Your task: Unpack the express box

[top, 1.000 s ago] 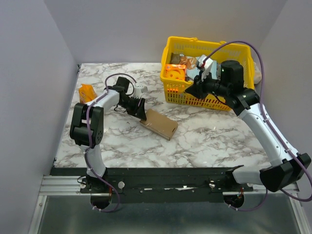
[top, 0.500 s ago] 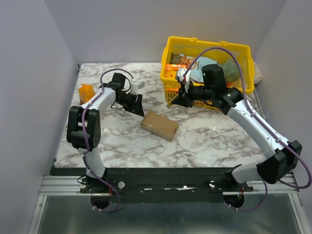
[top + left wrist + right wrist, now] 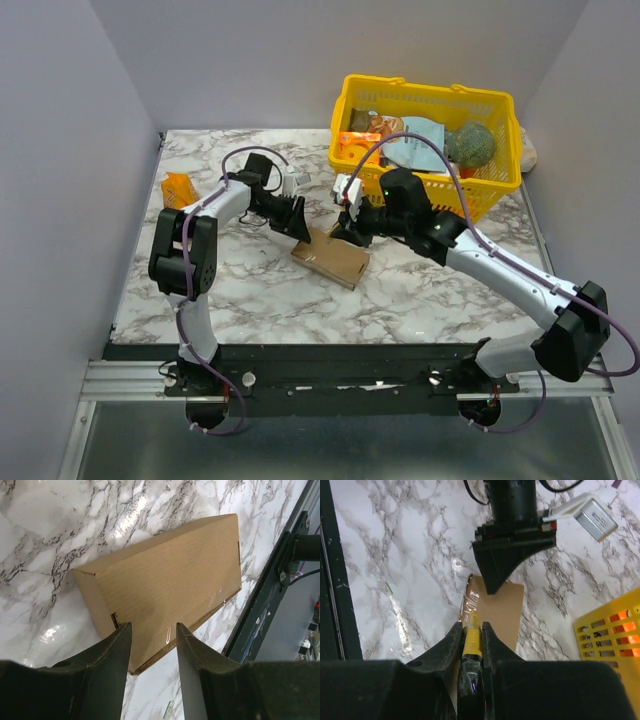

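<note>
The express box [image 3: 328,257], a plain brown carton, lies flat and closed in the middle of the marble table; it fills the left wrist view [image 3: 165,575]. My left gripper [image 3: 296,222] hovers at its far-left end, open with nothing between the fingers [image 3: 153,626]. My right gripper [image 3: 342,232] is shut on a yellow-and-black pen-like tool [image 3: 471,630]. The tool's tip points down at the taped edge of the box [image 3: 502,605]. In the right wrist view the left gripper [image 3: 507,580] shows just beyond the box.
A yellow mesh basket [image 3: 500,100] with several items stands at the back right, its corner showing in the right wrist view [image 3: 615,630]. A small orange snack packet [image 3: 179,190] lies at the table's left. The table's black front rail runs along the near edge.
My right arm has swung left and down from the basket to the box, still gripping the tool. My left gripper has stayed open by the box's end, shifting only slightly.
</note>
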